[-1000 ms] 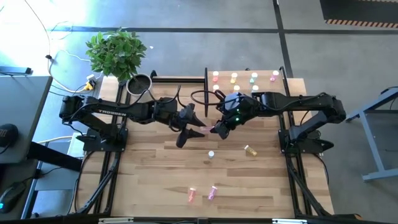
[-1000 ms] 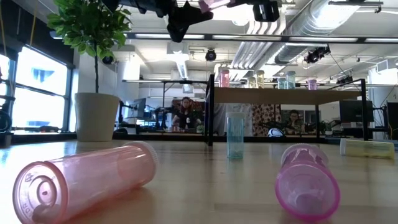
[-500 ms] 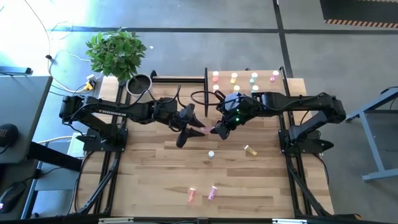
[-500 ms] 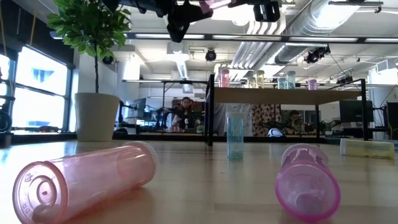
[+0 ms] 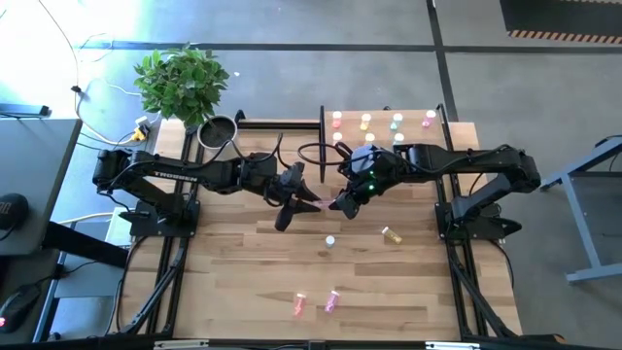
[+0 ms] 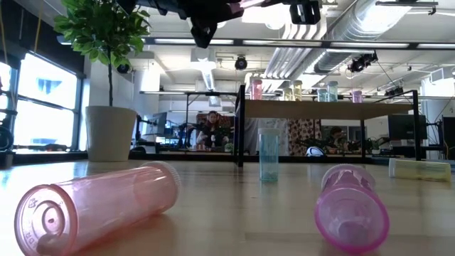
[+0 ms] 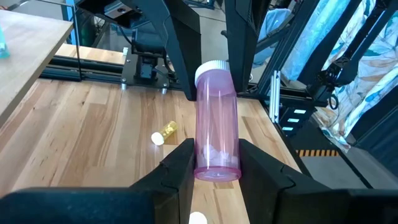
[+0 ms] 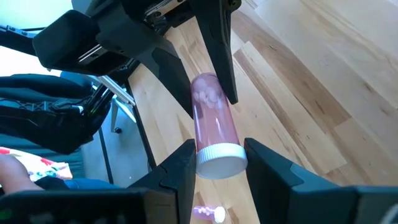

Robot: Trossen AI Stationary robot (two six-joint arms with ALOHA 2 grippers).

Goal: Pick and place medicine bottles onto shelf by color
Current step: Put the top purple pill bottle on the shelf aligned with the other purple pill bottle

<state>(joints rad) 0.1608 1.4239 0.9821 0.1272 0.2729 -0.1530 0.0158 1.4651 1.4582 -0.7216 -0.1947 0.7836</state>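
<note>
Change: over the last second the left gripper (image 7: 211, 163) has drawn its fingers in on the base end of the pink bottle (image 7: 215, 126), which had stood loose between them; the arms have not shifted otherwise.
Meaning: this reads as a mid-air handover above the middle of the table, with the bottle now gripped from both ends (whether the left pads are fully seated I cannot tell).
Right gripper (image 8: 217, 163): narrowed on the white-capped end of the same bottle, unchanged.
Left gripper state: fingers against the bottle's sides, closing on it.
Pink bottle: a clear, rose-tinted plastic cylinder with a white screw cap, smooth and likely slippery; held level between the two grippers, just this side of the shelf.
Shelf (image 5: 384, 133): pale wood board on black metal posts at the far right of the table; bottles stand along it in two rows.
Loose bottles: a yellow bottle (image 5: 392, 235) lying to the right, a pale upright bottle (image 5: 330, 241) near the centre, a light pink bottle (image 5: 299, 304) and a magenta bottle (image 5: 331, 300) lying side by side at the near edge.
Table (image 5: 243, 292): light wood planks, visible grain.
Next, by judgement: the right gripper should let go only once the left hold is firm.
</note>
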